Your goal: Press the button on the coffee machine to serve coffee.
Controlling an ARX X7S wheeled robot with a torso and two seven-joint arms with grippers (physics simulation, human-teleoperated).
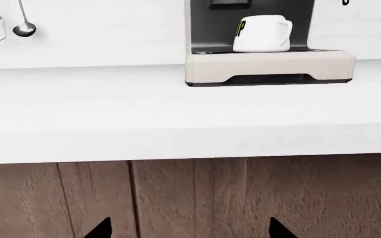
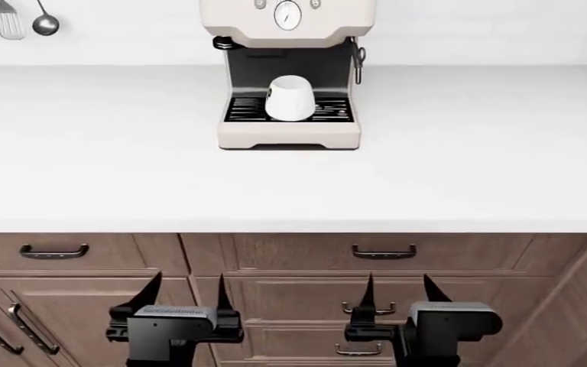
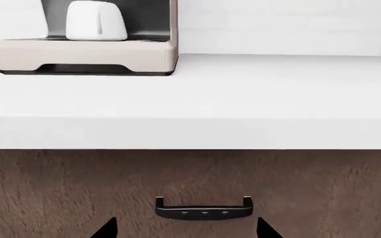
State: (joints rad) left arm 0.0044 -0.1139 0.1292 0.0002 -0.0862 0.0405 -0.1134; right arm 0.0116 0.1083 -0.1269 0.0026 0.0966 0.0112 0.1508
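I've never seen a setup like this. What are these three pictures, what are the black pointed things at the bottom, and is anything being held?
All three are simulator renders taken at one moment. One looks down from the robot's head; the other two come from cameras on its wrists. The black pointed things are its two grasping tools: the left tool and the right tool, both open, empty, and hanging low in front of the brown cabinets. On the white counter stands a cream coffee machine with a white cup on its black drip tray. Its buttons sit up beside the round dial. Utensils hang on the wall. Nothing is held.
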